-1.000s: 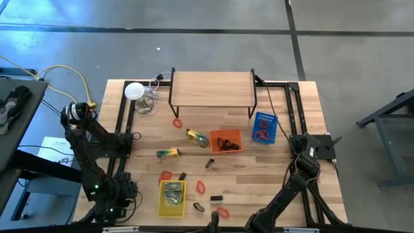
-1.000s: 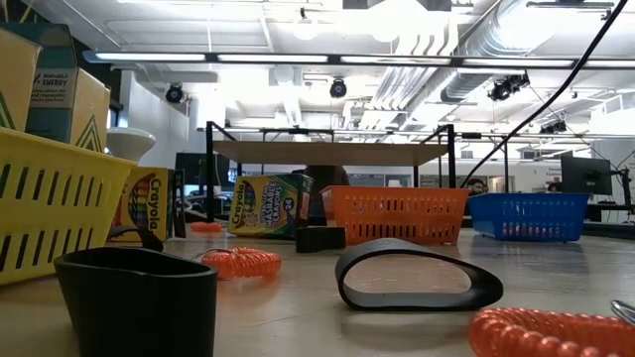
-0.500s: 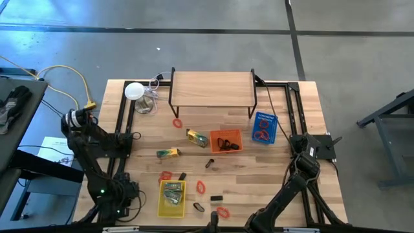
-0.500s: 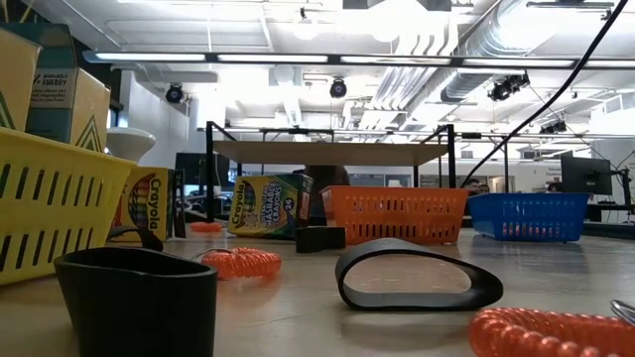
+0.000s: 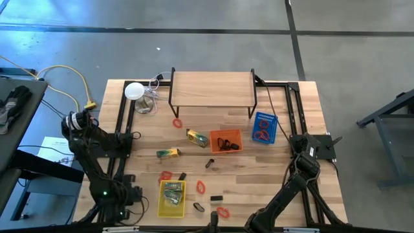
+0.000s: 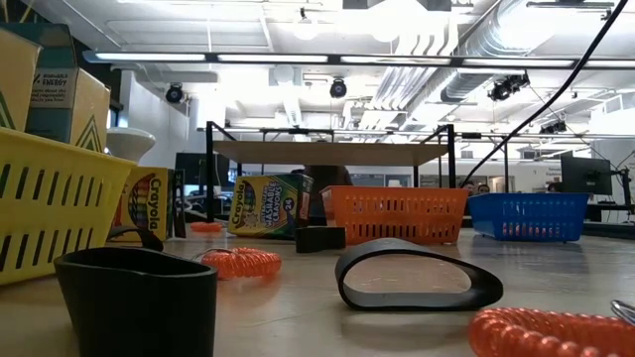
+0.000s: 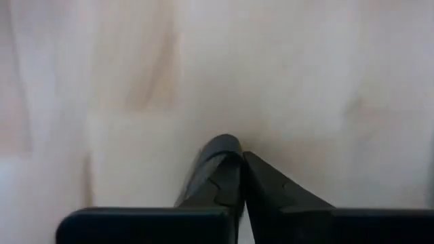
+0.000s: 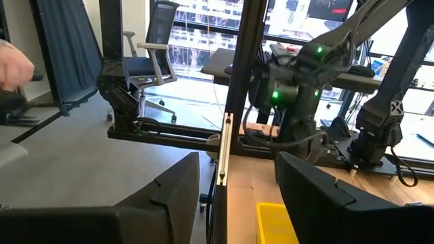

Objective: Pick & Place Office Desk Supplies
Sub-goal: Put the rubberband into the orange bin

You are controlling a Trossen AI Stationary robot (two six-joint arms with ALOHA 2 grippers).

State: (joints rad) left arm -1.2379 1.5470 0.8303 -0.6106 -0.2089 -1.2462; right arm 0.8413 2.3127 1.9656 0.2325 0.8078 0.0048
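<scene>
The supplies lie loose on the wooden table: red ring bands, black clips and yellow-green packs. A yellow basket holds packs, an orange basket holds black clips, and a blue basket holds red bands. My left gripper is shut, pointing down over bare wood left of the yellow basket, with a black band between its fingers. My right gripper is open and level at the table's near edge, holding nothing.
A wooden riser shelf on black legs stands at the far side, with a white round disc and a glass to its left. Black frame rails run along both table sides. The low view shows a black band and red coils close by.
My left arm has shifted a little toward the yellow basket and sunk slightly. The supplies and baskets have stayed where they were.
</scene>
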